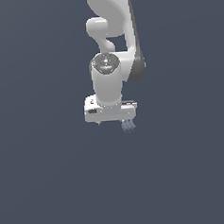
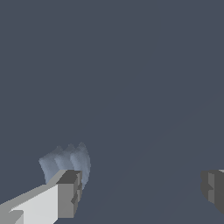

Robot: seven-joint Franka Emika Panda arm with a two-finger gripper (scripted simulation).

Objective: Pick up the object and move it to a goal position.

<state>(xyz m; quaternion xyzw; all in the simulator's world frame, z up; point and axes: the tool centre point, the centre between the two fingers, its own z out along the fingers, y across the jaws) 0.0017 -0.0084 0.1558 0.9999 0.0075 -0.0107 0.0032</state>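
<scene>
A bare simulated space, not a real room: flat, uniform dark blue-grey fills both views, and the white robot arm looks smoothly computer-rendered.

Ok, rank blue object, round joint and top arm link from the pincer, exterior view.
1. Blue object, just under the open pincer, toward the exterior view's right.
2. Round joint, above it.
3. Top arm link, at the top edge.
</scene>
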